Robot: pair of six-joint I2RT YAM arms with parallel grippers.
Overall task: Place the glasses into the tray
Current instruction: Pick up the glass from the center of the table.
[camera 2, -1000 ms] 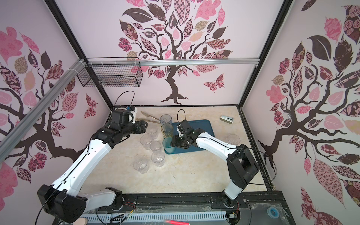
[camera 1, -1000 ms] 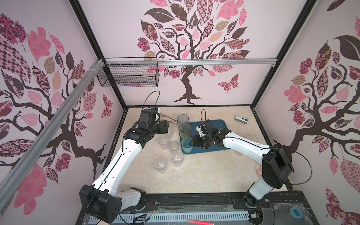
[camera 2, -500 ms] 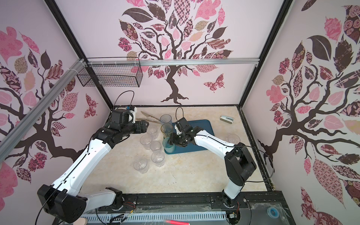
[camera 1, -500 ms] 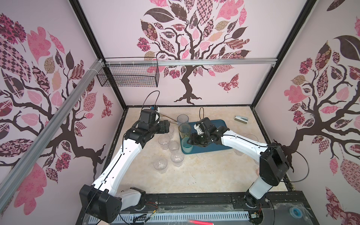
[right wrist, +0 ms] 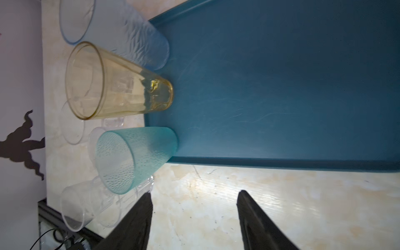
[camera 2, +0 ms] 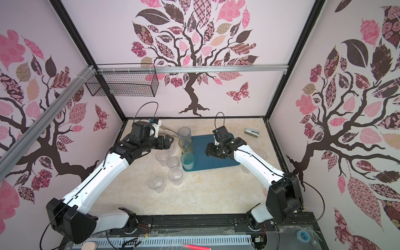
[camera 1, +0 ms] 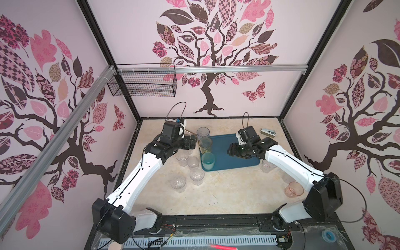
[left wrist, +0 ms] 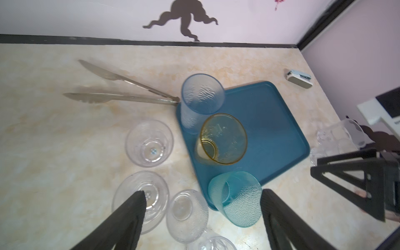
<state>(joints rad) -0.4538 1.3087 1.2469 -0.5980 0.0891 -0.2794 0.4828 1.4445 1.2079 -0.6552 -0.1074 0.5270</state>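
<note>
The dark teal tray (camera 1: pixel 236 151) (camera 2: pixel 218 155) lies at mid-table. Along its left rim three tall glasses stand upright: a blue-grey one (camera 1: pixel 203 132) (left wrist: pixel 201 97), an amber one (camera 1: pixel 205 144) (right wrist: pixel 116 86) and a teal one (camera 1: pixel 208 161) (left wrist: pixel 236 199). Several short clear glasses (camera 1: pixel 193 162) (camera 2: pixel 175 176) stand on the table left of the tray. My left gripper (camera 1: pixel 193 141) (left wrist: pixel 202 192) hovers open just left of the amber glass, holding nothing. My right gripper (camera 1: pixel 230 150) (right wrist: pixel 194 193) is open over the tray, empty.
Metal tongs (left wrist: pixel 121 91) lie at the back left of the tray. A white stapler (camera 1: pixel 268 132) sits at the back right. A clear glass (camera 1: pixel 268 166) and a pinkish glass (camera 1: pixel 294 189) stand right of the tray by the right arm.
My right gripper has drawn back to the right, away from the teal glass, with its jaws wider. My left gripper's jaws have spread wider; the arm has moved a little to the right, toward the tall glasses.
</note>
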